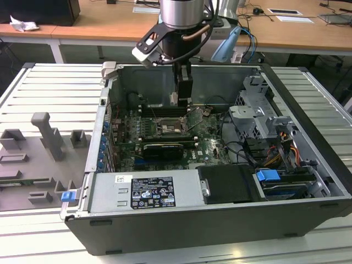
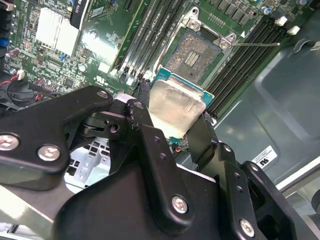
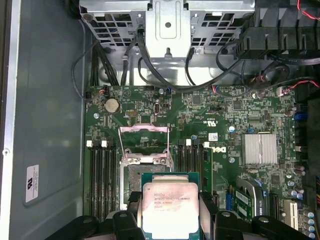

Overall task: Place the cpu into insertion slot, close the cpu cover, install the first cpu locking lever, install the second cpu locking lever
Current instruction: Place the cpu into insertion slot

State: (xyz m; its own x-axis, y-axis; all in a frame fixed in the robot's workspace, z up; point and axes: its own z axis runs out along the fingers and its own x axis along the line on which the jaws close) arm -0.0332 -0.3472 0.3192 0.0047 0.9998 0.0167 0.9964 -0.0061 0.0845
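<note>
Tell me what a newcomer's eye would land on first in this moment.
The cpu stands out first in both wrist views, its pale silver top toward the cameras, clamped in the black gripper above the green board. Just beyond it, the insertion slot lies bare with the cpu cover swung open. In the exterior view, the arm reaches down into an open computer case lying on its side.
</note>
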